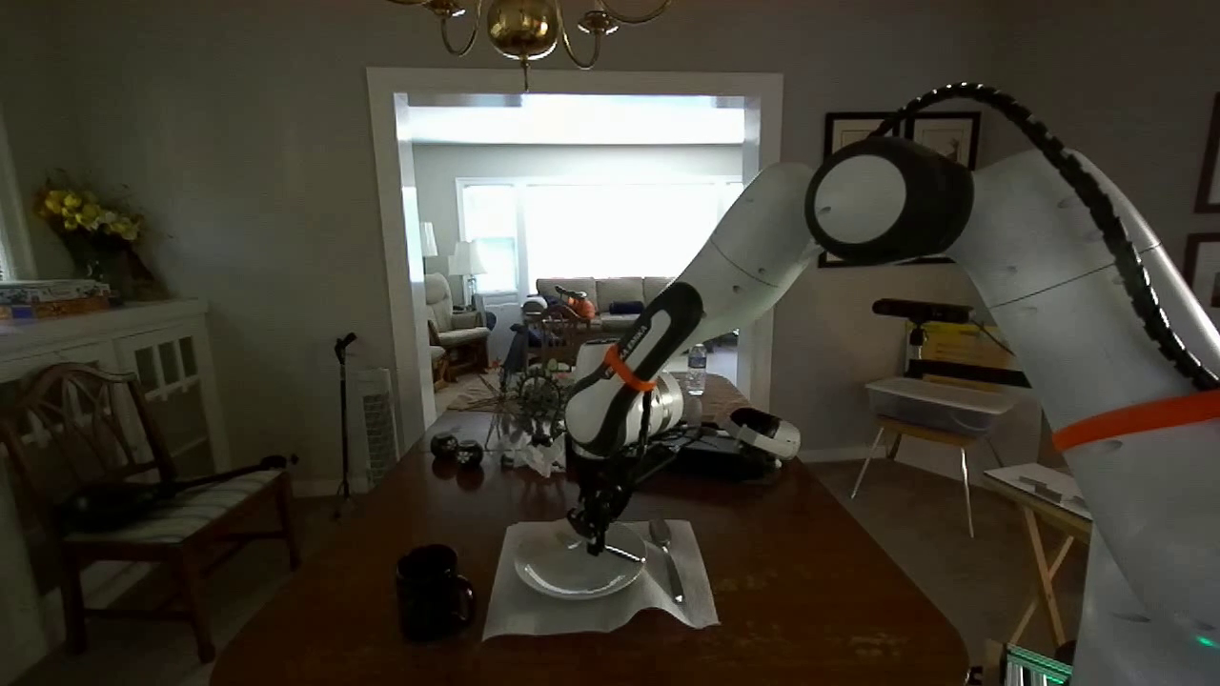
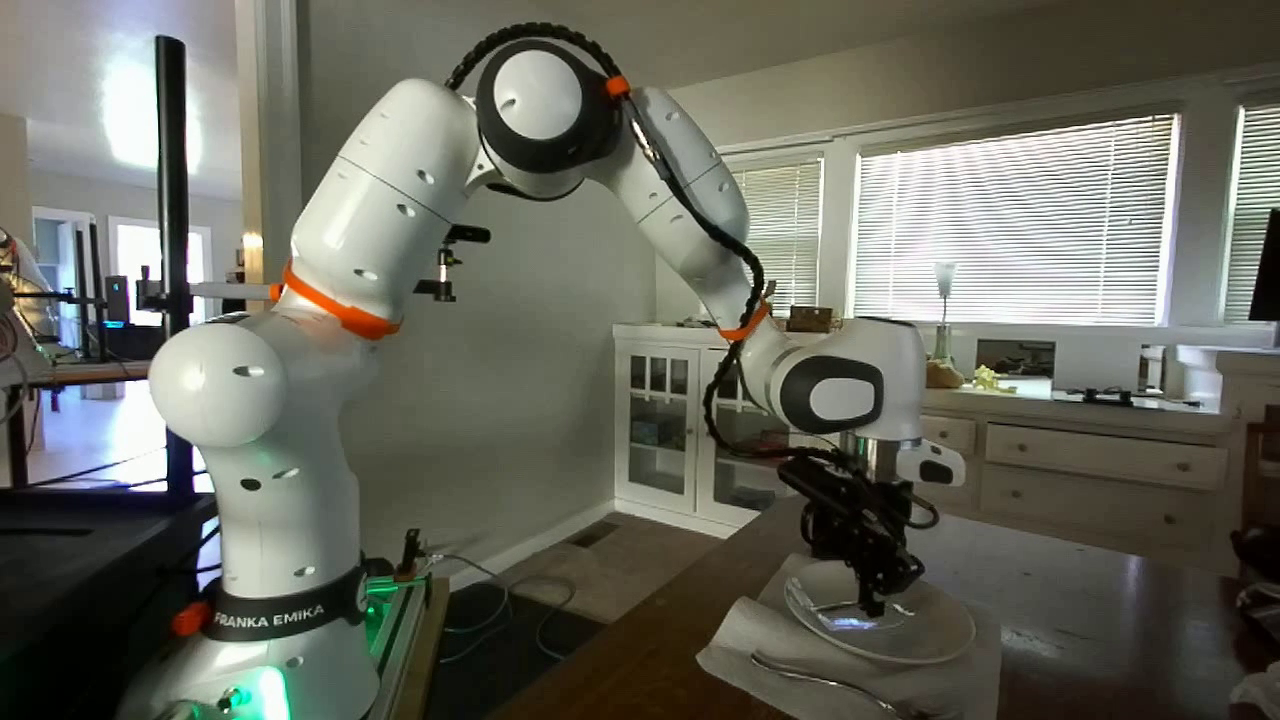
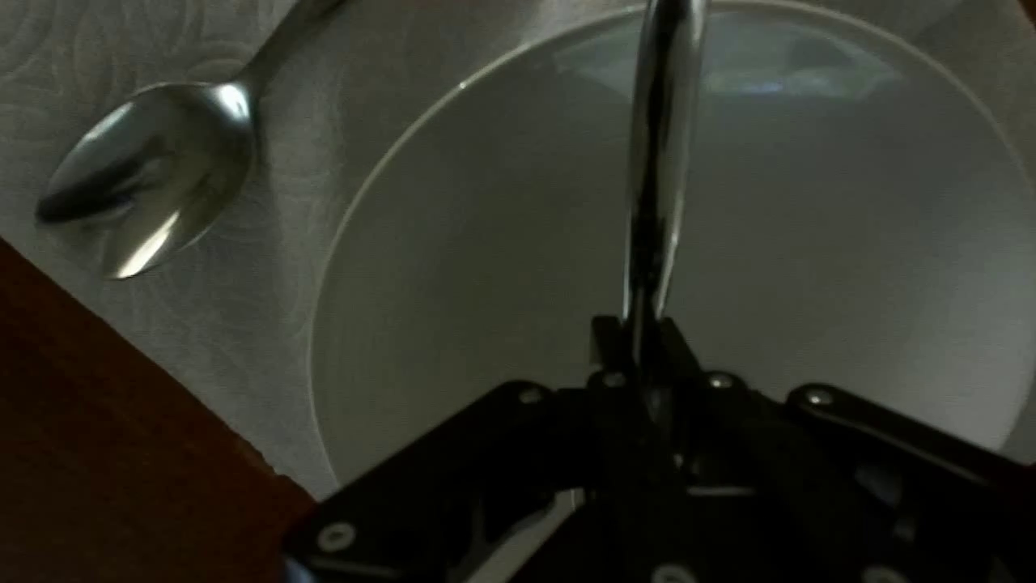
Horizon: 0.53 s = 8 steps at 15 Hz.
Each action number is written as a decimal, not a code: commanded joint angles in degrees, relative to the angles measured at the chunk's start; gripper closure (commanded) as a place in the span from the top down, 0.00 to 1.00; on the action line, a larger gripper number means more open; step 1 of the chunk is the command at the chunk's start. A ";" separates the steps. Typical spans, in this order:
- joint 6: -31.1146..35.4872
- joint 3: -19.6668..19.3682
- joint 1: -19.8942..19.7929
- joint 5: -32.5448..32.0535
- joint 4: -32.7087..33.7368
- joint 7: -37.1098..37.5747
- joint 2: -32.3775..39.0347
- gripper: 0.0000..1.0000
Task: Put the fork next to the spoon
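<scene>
The slim metal fork shows in the wrist view (image 3: 665,154) as a shiny handle running from my fingertips to the top edge. My gripper (image 3: 639,340) is shut on the fork; the end of the fork nearest the gripper is hidden by the fingers. In both exterior views the gripper (image 1: 596,545) (image 2: 872,606) is low over the white round plate (image 1: 575,583) (image 2: 930,645) (image 3: 469,267). Whether the fork touches the plate I cannot tell. The spoon (image 1: 670,564) (image 2: 825,681) (image 3: 174,162) lies on the paper napkin beside the plate, its bowl towards the table's far end in an exterior view.
The paper napkin (image 1: 505,615) lies under the plate and spoon. A dark mug (image 1: 429,591) stands on the brown table (image 1: 782,610), on the plate's side away from the spoon. Dark round ornaments (image 1: 457,450), a water bottle (image 1: 697,370) and a dark device lie farther back.
</scene>
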 commanded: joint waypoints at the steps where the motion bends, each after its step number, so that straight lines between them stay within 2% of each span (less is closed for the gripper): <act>1: -0.12 -1.17 0.01 1.08 -4.14 5.73 -5.09 0.03; 8: 3.55 -4.89 -0.73 3.56 -17.51 16.99 -15.67 0.03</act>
